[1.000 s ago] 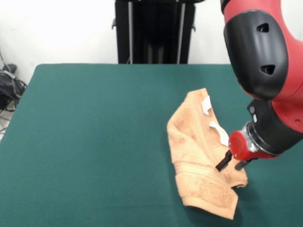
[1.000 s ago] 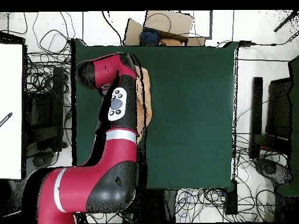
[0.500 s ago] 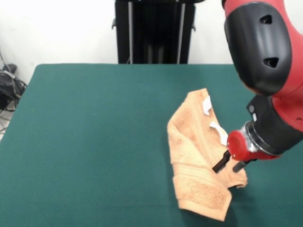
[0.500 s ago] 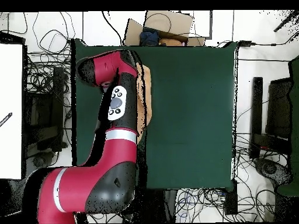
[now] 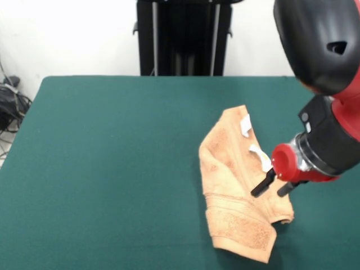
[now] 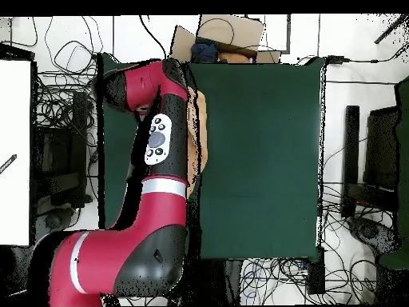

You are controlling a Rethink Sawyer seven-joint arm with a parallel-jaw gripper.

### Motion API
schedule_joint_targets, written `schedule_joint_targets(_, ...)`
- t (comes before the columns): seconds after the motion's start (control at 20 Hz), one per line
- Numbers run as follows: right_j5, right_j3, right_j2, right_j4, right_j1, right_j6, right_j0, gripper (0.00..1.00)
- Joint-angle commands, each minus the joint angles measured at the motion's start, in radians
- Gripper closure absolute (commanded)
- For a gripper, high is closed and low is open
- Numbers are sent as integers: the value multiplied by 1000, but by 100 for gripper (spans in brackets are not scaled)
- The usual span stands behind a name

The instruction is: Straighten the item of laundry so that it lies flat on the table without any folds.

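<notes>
The peach-orange towel (image 5: 233, 185) lies crumpled and folded over itself on the right side of the green table (image 5: 112, 169), with two white tags (image 5: 245, 125) showing near its far end. My gripper (image 5: 273, 187) hangs just over the towel's right part, its two black fingers (image 5: 262, 184) spread apart and holding nothing. In the overhead view the arm (image 6: 164, 152) covers the gripper and most of the towel; only a strip of towel (image 6: 200, 128) shows beside it on the table (image 6: 264, 160).
The black pedestal (image 5: 183, 36) stands behind the table's far edge. Cables (image 5: 8, 107) lie off the table's left side. In the overhead view a cardboard box (image 6: 220, 38) sits past the table's top edge and a white board (image 6: 14, 152) stands at the left.
The gripper has risen a little over the towel and the arm's upper part has swung away. The towel's near corner shifted slightly left early on, then stayed still.
</notes>
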Motion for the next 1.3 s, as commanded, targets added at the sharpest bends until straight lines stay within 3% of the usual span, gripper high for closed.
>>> schedule_joint_targets(0.05, 65, 57, -1, 23, -30, 281, 4, 0)
schedule_joint_targets(1.3, -123, 79, 2, -6, -1, 320, 3, 0)
